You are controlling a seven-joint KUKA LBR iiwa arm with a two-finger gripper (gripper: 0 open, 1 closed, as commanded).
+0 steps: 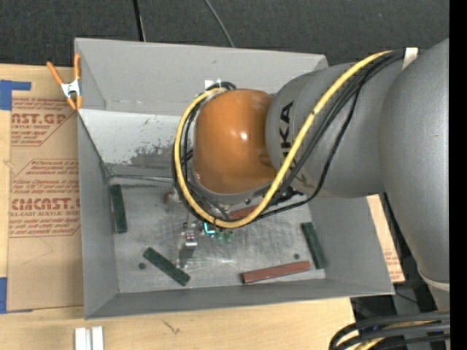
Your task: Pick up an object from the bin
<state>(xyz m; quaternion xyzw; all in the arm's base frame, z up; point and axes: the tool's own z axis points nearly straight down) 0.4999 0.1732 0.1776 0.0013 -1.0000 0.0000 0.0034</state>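
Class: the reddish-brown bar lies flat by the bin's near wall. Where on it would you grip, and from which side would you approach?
Probably its middle, from straight above, closing across the narrow width. The reddish-brown bar is long, thin and flat, with bare floor along both long sides; its right end lies close to a dark green bar.
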